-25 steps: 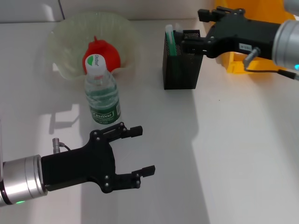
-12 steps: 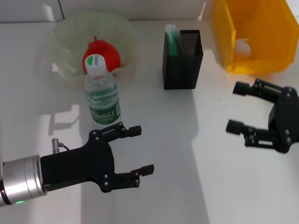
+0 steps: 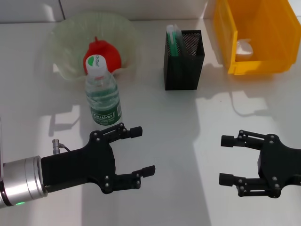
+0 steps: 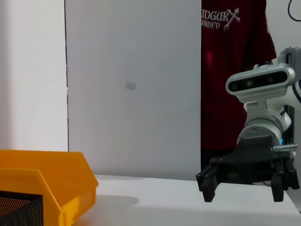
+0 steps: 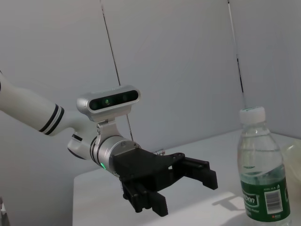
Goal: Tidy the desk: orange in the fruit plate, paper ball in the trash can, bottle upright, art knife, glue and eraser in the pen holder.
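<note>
Head view: bottle (image 3: 102, 92) upright.

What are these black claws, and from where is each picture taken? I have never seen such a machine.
They are the two grippers of a two-armed robot. The head view looks down from its head at a white desk: the left gripper and the right gripper hover open and hold nothing. Each other picture comes from a wrist camera and shows the opposite arm. On the desk an orange lies in the fruit plate, a bottle stands upright, a pen holder holds some items, and something white lies in the yellow trash can.
</note>
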Robot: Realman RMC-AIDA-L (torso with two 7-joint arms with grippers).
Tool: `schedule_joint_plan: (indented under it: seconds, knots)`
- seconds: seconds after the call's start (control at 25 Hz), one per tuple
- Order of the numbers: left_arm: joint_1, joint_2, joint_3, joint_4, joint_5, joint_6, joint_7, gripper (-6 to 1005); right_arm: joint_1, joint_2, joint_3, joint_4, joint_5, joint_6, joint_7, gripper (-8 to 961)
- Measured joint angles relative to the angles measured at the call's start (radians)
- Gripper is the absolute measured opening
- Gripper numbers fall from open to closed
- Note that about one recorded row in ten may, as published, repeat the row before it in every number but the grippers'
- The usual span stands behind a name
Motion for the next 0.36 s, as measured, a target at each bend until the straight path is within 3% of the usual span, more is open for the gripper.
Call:
schedule_joint_plan:
  seconds: [0.36]
  knots:
    - [0.004,0.0,-0.003,0.0,0.0,0.003,-0.005,829,0.021,0.005,0.001,0.006,-0.01,0.0,0.006,820]
